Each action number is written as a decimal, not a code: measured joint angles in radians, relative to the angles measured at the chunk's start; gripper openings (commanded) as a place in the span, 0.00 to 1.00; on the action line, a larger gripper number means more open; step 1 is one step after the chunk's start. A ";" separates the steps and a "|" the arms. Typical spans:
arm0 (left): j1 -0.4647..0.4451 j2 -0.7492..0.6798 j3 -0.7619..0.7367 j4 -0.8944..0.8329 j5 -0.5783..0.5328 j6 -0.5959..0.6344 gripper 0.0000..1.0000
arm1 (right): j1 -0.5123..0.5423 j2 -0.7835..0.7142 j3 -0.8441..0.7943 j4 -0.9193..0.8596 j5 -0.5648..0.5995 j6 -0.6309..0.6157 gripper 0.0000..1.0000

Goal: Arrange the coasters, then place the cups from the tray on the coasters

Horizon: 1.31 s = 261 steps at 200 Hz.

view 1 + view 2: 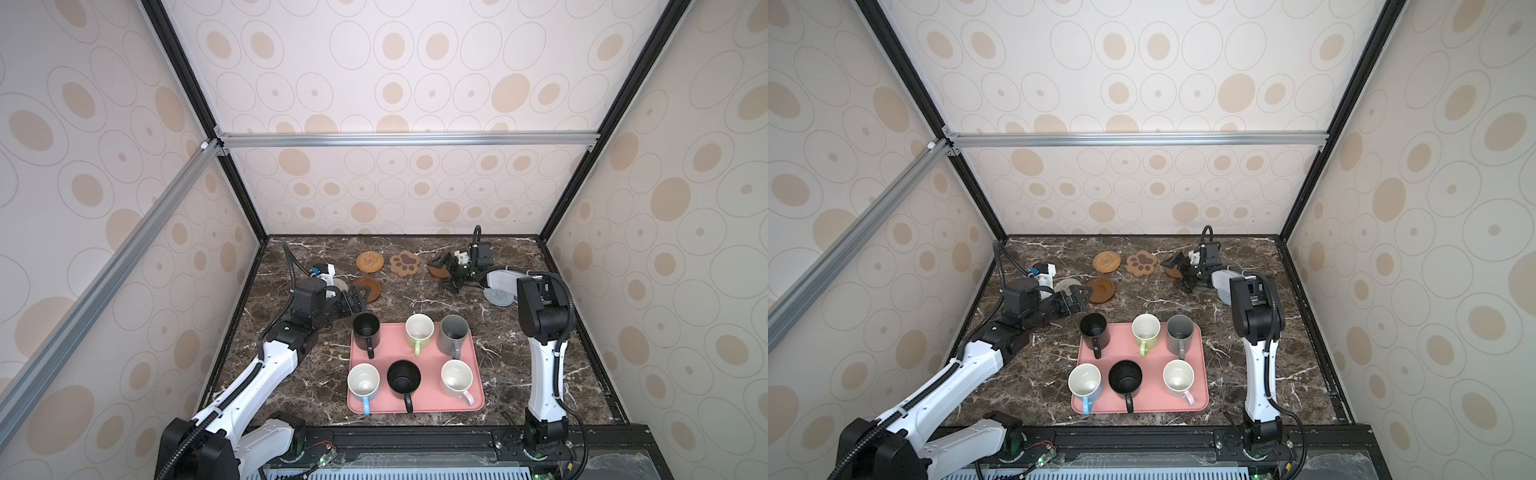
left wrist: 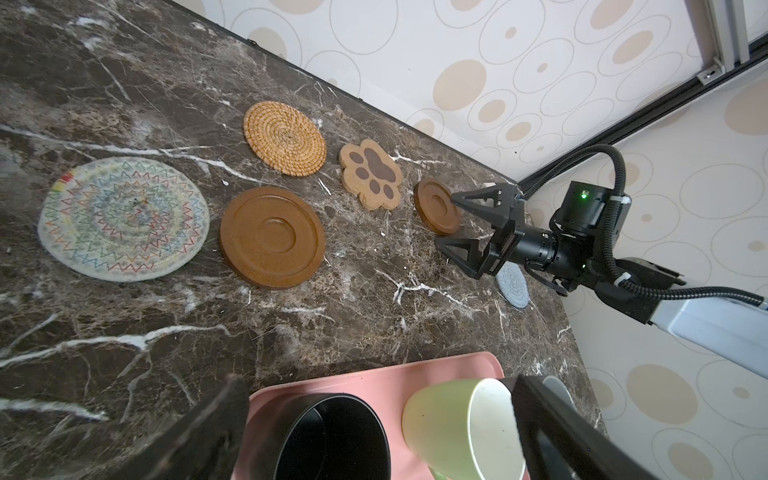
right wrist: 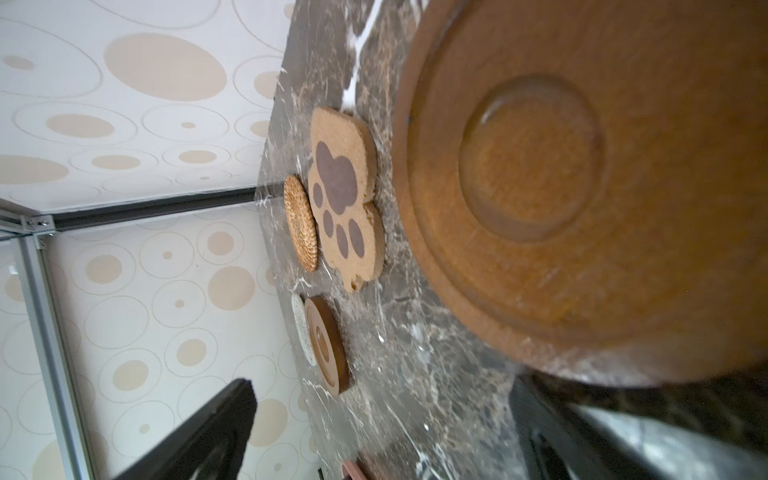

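Brown disc (image 2: 438,205) lies flat in the row; right gripper (image 2: 445,221) at its edge, fingers wide, empty. Left gripper (image 1: 360,301), equally wide and empty, faces black cup (image 1: 366,328), likely for pickup.

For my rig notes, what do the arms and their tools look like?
The left arm and right arm have white shells on long links and black joints, with black ribbed cable conduit alongside. The left tool and right tool are black, with triangular open-frame fingers. A green light glows on the right wrist.
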 measured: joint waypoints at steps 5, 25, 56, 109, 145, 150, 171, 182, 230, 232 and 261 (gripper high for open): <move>0.000 0.000 0.000 0.000 0.000 0.000 1.00 | 0.000 -0.005 0.000 -0.021 0.001 -0.013 1.00; 0.000 0.000 0.000 0.000 0.000 0.000 1.00 | -0.007 -0.026 0.000 -0.101 0.009 -0.058 1.00; 0.000 0.000 0.000 0.000 0.000 0.000 1.00 | -0.043 -0.051 0.000 -0.171 0.024 -0.101 0.99; 0.000 0.000 0.000 0.000 0.000 0.000 1.00 | -0.108 -0.057 0.002 -0.182 0.047 -0.111 1.00; 0.000 0.000 0.000 0.000 0.000 0.000 1.00 | -0.113 -0.038 0.037 -0.174 0.049 -0.103 1.00; 0.000 0.000 0.000 0.000 0.000 0.000 1.00 | -0.113 -0.034 0.043 -0.173 0.049 -0.102 1.00; 0.000 0.000 0.000 0.000 0.000 0.000 1.00 | -0.113 -0.015 0.065 -0.164 0.050 -0.098 1.00; 0.000 0.000 0.000 0.000 0.000 0.000 1.00 | -0.113 -0.005 0.074 -0.161 0.051 -0.094 1.00; 0.000 0.000 0.000 0.000 0.000 0.000 1.00 | -0.114 0.035 0.109 -0.138 0.049 -0.075 1.00; 0.000 0.000 0.000 0.000 0.000 0.000 1.00 | -0.114 0.035 0.109 -0.136 0.048 -0.073 1.00; 0.000 0.000 0.000 0.000 0.000 0.000 1.00 | -0.114 0.044 0.118 -0.121 0.048 -0.058 1.00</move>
